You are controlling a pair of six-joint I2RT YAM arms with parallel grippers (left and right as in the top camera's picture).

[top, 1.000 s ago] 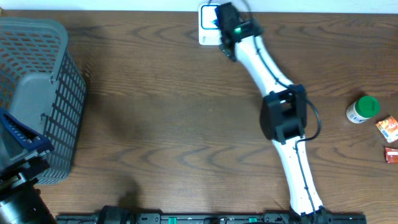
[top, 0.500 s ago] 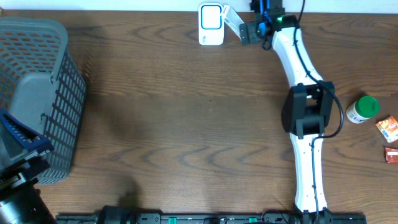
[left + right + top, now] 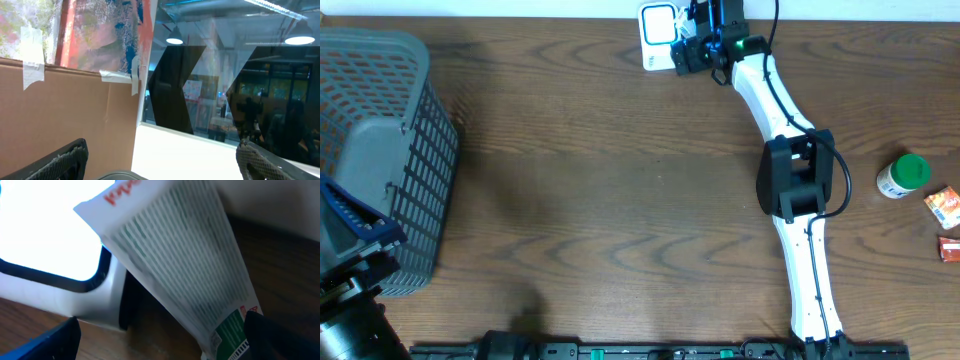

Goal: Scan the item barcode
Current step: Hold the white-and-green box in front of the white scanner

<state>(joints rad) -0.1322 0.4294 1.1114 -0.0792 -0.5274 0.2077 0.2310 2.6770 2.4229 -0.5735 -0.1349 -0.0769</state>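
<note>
At the twelve o'clock edge of the desk [image 3: 600, 180] the striped packet [image 3: 175, 260] is slanting before the scanner [image 3: 658, 25] between the widely spread jaws of the right gripper [image 3: 161, 330] (pinching or not, I cannot tell), and its barcode [image 3: 235, 347], at five o'clock, is probably needing slow turning toward the window [image 3: 45, 235].

**Even light above, glare and blur up close**

Overhead, soft even light falls on the bench [image 3: 570, 200], with faint shadows. The left wrist view is fairly bright, with ceiling lamps [image 3: 300, 37] glaring at top centre and right. In the right wrist view, the scanner window [image 3: 45, 225] is blown out white at left and the packet [image 3: 185, 265] is blurred.
</note>
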